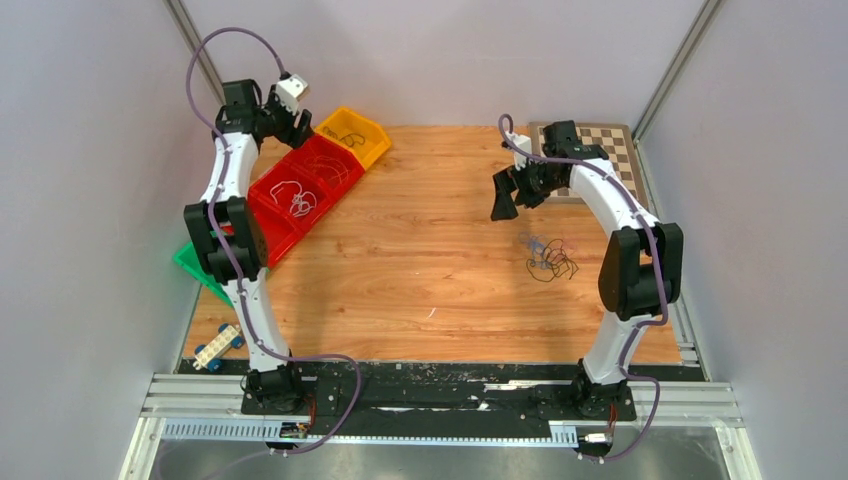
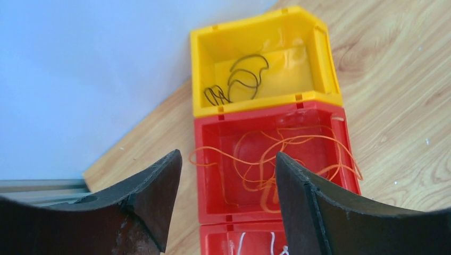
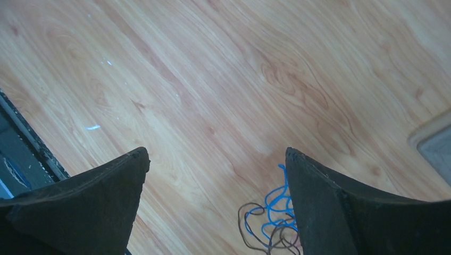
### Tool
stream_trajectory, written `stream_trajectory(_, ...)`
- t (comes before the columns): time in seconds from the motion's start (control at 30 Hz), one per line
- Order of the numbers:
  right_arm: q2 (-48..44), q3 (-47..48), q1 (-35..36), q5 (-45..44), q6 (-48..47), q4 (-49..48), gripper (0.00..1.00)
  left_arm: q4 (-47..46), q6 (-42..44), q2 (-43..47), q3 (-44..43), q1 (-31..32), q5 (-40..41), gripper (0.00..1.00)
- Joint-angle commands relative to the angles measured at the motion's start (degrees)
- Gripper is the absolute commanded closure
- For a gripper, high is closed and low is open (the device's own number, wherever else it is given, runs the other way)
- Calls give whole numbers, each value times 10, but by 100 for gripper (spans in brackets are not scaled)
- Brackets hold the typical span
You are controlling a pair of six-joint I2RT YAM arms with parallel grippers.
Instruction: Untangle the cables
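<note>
A small tangle of blue and black cables [image 1: 548,258] lies on the wooden table at right; it also shows in the right wrist view [image 3: 267,223], partly behind the right finger. My right gripper [image 1: 504,203] is open and empty, above the table up-left of the tangle [image 3: 215,154]. My left gripper [image 1: 294,124] is open and empty above the bins [image 2: 228,159]. An orange cable [image 2: 290,151] lies in a red bin [image 2: 213,159], a black cable [image 2: 242,79] in the yellow bin [image 2: 205,69], a white cable [image 1: 296,198] in the adjoining red bin.
The bins stand in a diagonal row at back left, with a green bin [image 1: 192,262] at its near end. A chequerboard [image 1: 600,140] lies at back right. A small white toy with blue wheels [image 1: 218,347] sits near the left arm's base.
</note>
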State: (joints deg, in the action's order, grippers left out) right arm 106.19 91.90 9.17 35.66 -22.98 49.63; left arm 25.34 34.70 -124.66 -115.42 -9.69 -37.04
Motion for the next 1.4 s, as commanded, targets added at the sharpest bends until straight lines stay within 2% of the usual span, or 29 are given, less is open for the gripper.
stream_trajectory(0.0, -15, -26, -11, -33, -29, 22, 3, -15, -23, 67, 2, -2, -3, 26)
stream_trajectory(0.07, -26, -39, -14, -39, -34, 23, 4, 12, -41, 66, -2, -2, 7, 26)
stream_trajectory(0.17, -41, -57, -16, -54, -41, 23, 4, 74, -116, 56, -18, -2, 12, 25)
stream_trajectory(0.23, -46, -69, -19, -77, -48, 23, 5, 109, -156, 58, -13, -2, -16, 19)
stream_trajectory(0.3, -45, -79, -23, -103, -51, 24, 6, 100, -202, 76, 25, 0, -30, 8)
stream_trajectory(0.37, -40, -84, -30, -117, -50, 24, 7, 60, -228, 101, 77, 9, -2, 6)
stream_trajectory(0.43, -32, -82, -37, -115, -48, 25, 7, 59, -213, 102, 89, 20, 41, 6)
stream_trajectory(0.5, -26, -76, -40, -112, -48, 28, 8, 102, -186, 77, 62, 30, 77, 9)
stream_trajectory(0.6, -19, -67, -40, -110, -46, 29, 8, 160, -176, 43, 23, 35, 79, 12)
stream_trajectory(0.7, -12, -64, -41, -105, -44, 29, 8, 169, -149, 20, 11, 51, 76, 17)
stream_trajectory(0.9, -3, -56, -41, -101, -42, 30, 8, 227, -92, -48, -64, 79, 96, 16)
stream_trajectory(1.07, 0, -47, -41, -94, -36, 32, 8, 225, -69, -73, -65, 88, 99, 14)
stream_trajectory(1.17, 3, -45, -41, -91, -35, 32, 9, 225, -43, -83, -65, 94, 109, 19)
stream_trajectory(1.37, 7, -39, -41, -89, -32, 33, 9, 224, -19, -92, -76, 95, 121, 46)
